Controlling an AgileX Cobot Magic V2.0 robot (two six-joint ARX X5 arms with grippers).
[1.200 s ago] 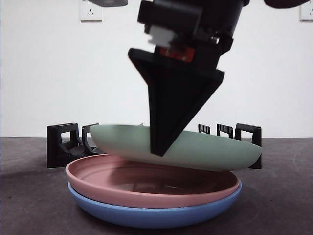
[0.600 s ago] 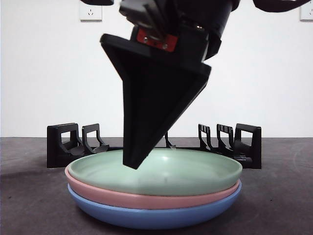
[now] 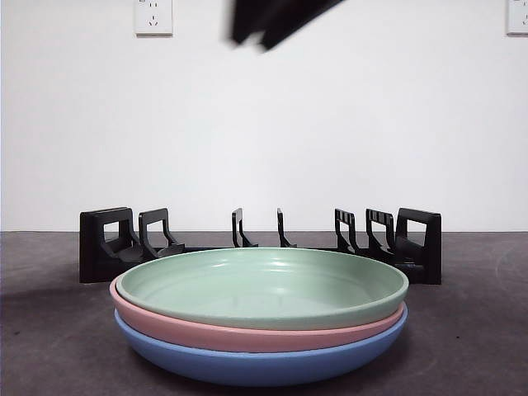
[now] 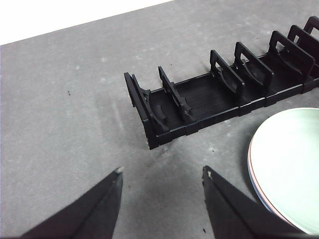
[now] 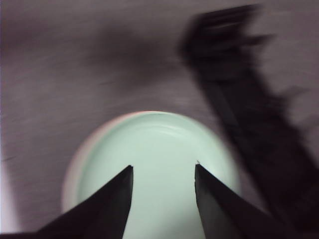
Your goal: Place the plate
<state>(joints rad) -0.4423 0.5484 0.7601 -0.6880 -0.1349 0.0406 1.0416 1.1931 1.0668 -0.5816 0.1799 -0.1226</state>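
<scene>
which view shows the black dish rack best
The left wrist view: the black dish rack is sharp, seen from above, its slots empty. The front view shows only its dividers behind the green plate. The right wrist view blurs it.

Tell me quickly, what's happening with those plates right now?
Right gripper open, above green plate. Left gripper open, empty, beside black rack. Green plate stacked on pink plate and blue plate. Nothing in the way.
</scene>
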